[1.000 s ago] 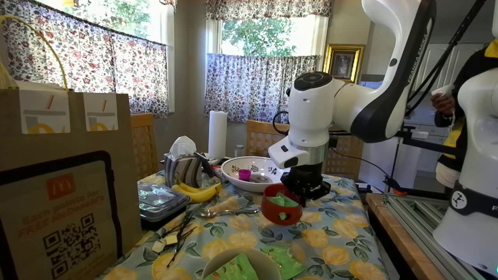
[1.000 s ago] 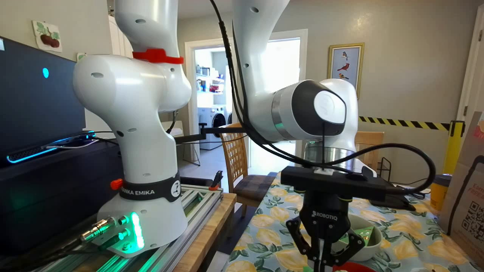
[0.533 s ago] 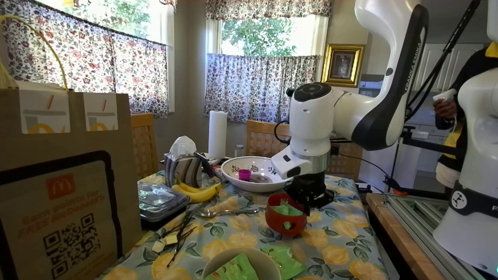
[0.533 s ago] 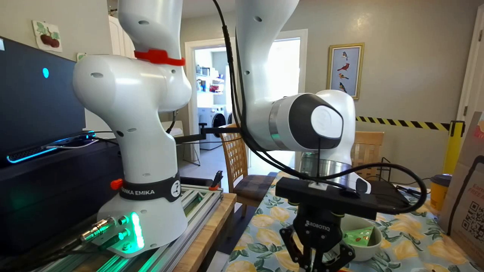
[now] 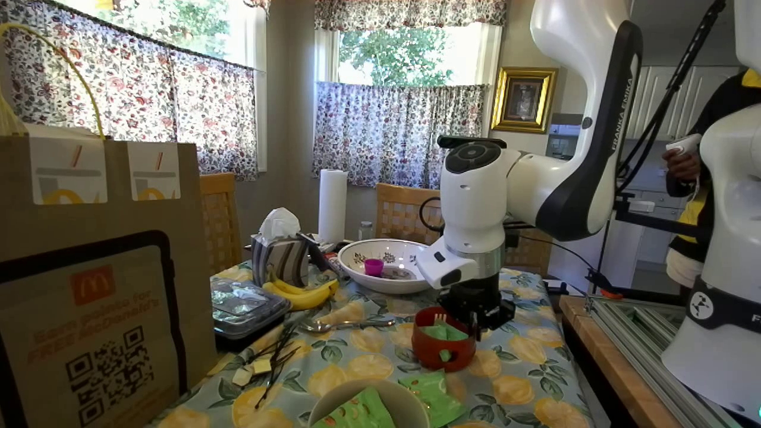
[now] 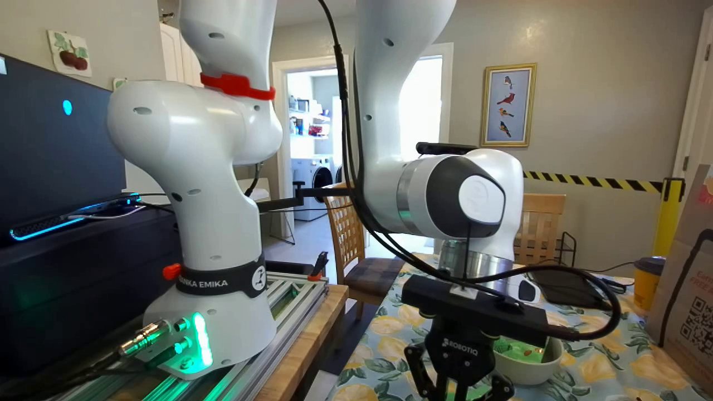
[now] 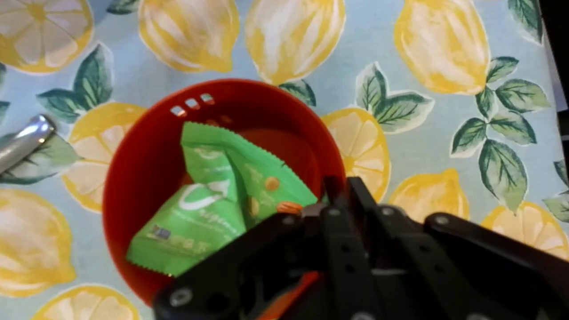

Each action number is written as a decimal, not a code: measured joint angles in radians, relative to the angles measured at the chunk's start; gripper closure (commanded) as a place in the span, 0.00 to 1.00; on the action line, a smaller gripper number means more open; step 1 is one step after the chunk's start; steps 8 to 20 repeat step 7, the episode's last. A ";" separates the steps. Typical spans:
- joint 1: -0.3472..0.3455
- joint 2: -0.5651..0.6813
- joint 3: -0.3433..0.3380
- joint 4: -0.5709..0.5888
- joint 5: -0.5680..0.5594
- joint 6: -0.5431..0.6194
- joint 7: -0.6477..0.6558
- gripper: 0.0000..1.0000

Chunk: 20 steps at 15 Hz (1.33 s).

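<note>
The claw (image 7: 342, 184) points down at the rim of the red bowl (image 5: 429, 351), one of its fingers (image 7: 365, 200) inside the wall and one outside. The fingers stand close together across the rim; whether they pinch it or sit loose cannot be told. The red bowl lies below the claw, offset away from the robot's base (image 5: 707, 362); it is round and has no long axis. Its wall blocks sideways travel of the claw. Green packaging (image 7: 200, 213) lies inside, one corner near the inner finger. Past the red bowl from the claw lies a spoon (image 5: 348, 324). In an exterior view, a patterned bowl (image 5: 380, 286) holding a pink cup (image 5: 373, 267) flanks the claw on one side; a cream bowl (image 5: 411, 405) stands on the opposite side, beside a green packet (image 5: 437, 401).
</note>
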 measured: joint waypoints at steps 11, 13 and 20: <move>0.000 0.002 0.000 0.000 0.000 0.000 0.000 0.64; 0.000 0.002 0.000 0.000 0.000 0.000 0.000 0.64; 0.000 0.002 0.000 0.000 0.000 0.000 0.000 0.64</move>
